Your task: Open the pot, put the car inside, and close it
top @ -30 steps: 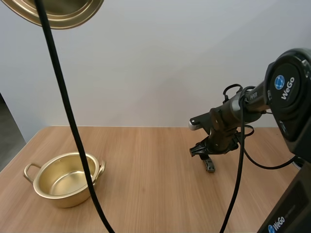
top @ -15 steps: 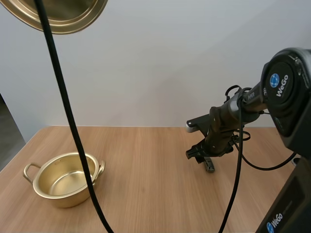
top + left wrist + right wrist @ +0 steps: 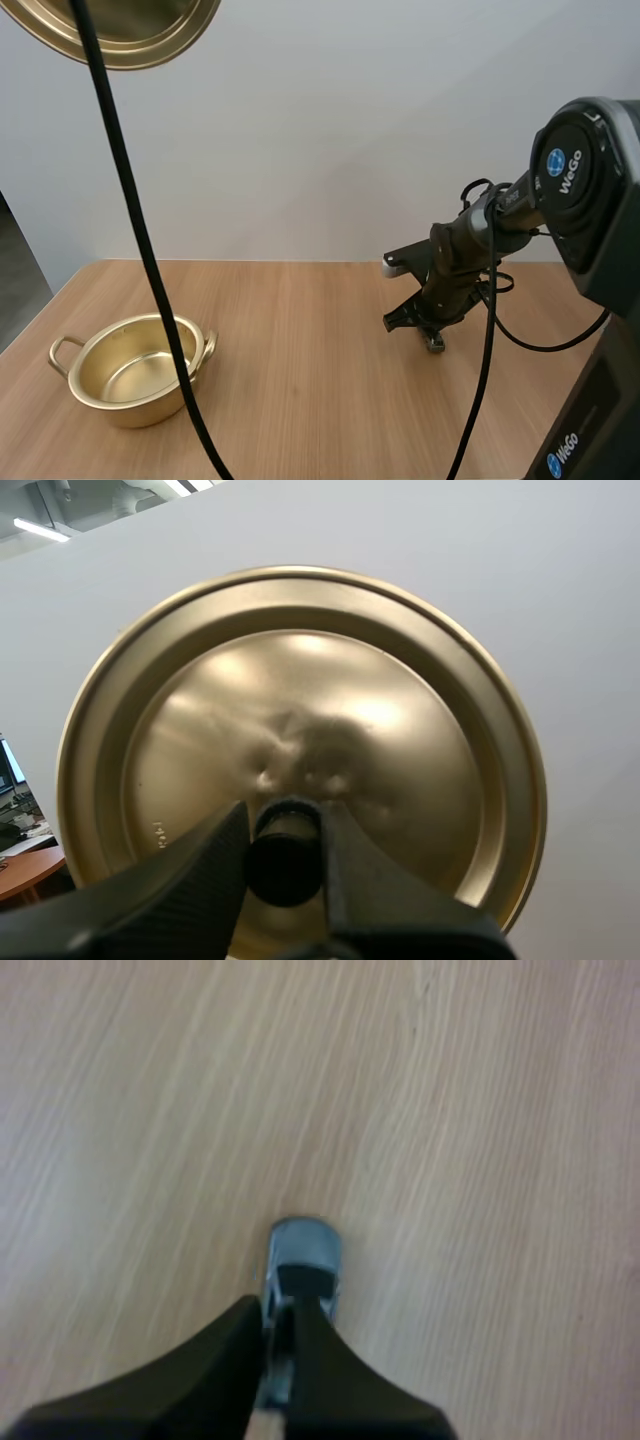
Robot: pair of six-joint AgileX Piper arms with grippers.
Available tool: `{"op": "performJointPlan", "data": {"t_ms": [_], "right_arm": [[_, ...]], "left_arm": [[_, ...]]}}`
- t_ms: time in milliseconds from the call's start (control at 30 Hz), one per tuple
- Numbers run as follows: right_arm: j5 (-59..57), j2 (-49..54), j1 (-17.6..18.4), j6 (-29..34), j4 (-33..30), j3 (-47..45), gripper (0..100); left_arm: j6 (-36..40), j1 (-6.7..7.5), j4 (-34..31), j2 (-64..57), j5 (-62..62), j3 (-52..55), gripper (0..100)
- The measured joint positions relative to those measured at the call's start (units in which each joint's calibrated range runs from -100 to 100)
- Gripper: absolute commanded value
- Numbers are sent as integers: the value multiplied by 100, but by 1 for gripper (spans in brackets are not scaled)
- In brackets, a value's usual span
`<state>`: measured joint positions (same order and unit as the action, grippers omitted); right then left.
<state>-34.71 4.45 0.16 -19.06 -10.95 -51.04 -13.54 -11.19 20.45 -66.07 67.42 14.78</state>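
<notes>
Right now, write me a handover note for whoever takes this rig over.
Left gripper: shut on the knob of the lid, holding it high above the table, off the pot.
Right gripper: down at the table, tips closing on the car, which looks to rest on the wood, well right of the pot.
Pot: open, empty, at the table's left.
Done: pot opened.
Left: lift the car, put it in the pot, set the lid back on.

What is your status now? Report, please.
Left gripper shut on knob of lid, held high. Right gripper closing on car, low by table. Pot open, empty. Nothing lies between car and pot.
</notes>
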Motion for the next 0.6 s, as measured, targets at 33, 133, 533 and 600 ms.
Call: {"op": "performJointPlan", "data": {"t_ms": [33,133,533,600], "right_arm": [[0,0,0,-1,11,0,0],[0,0,0,-29,-2,0,0],[19,129,0,-127,-10,0,55],[19,129,0,-127,-10,0,65]], "left_arm": [[0,0,0,0,0,0,0],[0,0,0,0,0,0,0],[-36,0,0,0,15,0,0],[-36,0,0,0,15,0,0]]}}
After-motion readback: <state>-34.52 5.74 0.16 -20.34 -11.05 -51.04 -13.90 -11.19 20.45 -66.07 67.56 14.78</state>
